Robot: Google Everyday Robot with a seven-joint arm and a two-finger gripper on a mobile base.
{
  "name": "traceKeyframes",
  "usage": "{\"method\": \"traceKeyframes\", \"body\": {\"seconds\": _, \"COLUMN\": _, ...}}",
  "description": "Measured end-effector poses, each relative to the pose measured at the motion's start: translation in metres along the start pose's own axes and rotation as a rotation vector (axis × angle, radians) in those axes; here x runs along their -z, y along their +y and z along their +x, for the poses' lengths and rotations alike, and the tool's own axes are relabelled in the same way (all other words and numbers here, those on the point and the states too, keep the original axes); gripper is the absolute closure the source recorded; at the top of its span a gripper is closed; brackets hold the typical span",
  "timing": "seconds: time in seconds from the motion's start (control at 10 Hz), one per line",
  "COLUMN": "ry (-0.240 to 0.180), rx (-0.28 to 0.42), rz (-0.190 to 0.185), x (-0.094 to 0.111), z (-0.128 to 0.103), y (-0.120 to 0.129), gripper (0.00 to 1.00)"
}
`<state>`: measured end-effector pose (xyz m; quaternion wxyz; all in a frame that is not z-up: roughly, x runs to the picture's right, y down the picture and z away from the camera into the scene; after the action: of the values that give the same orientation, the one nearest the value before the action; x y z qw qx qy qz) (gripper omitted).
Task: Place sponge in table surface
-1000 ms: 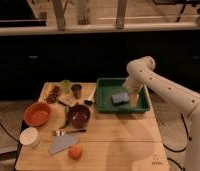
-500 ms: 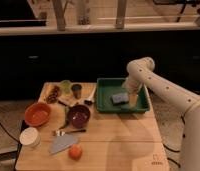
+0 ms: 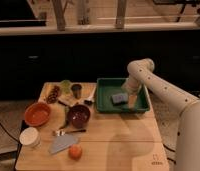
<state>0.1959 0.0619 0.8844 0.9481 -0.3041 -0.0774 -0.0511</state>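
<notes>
The step in hand is the pick-up: the sponge (image 3: pixel 119 98) is lying inside the green tray (image 3: pixel 107 93), which is sitting at the far right corner of the table (image 3: pixel 124 145), and nothing is gripping it yet. The gripper (image 3: pixel 129 94) is hanging low over the right half of the tray at the end of the white arm, which is coming in from past the right edge. Its jaws are standing wide, with nothing between them.

The sponge is sitting just beside the gripper, on the side towards the table's left edge. Whether the two are touching is not clear.

As a judgement, the next move is calling for a small shift towards the sponge, a descent to straddle the soft block, and a close firm enough to hold it. Then comes a lift over the tray's wall to the bare wood near the front right corner.
</notes>
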Motion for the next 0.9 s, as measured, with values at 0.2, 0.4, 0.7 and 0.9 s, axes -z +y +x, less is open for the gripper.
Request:
{"method": "traceKeyframes", "body": {"seconds": 0.2, "ry": -0.017, "rx": -0.022, "rz": -0.014, "x": -0.009, "z": 0.003, "y": 0.0, "gripper": 0.2}}
{"method": "traceKeyframes", "body": {"seconds": 0.4, "ry": -0.034, "rx": -0.034, "rz": -0.024, "x": -0.014, "z": 0.003, "y": -0.002, "gripper": 0.2}}
{"method": "traceKeyframes", "body": {"seconds": 0.7, "ry": -0.037, "rx": -0.038, "rz": -0.03, "x": -0.017, "z": 0.003, "y": -0.001, "gripper": 0.2}}
{"method": "traceKeyframes", "body": {"seconds": 0.9, "ry": -0.053, "rx": -0.063, "rz": -0.04, "x": -0.022, "z": 0.005, "y": -0.002, "gripper": 0.2}}
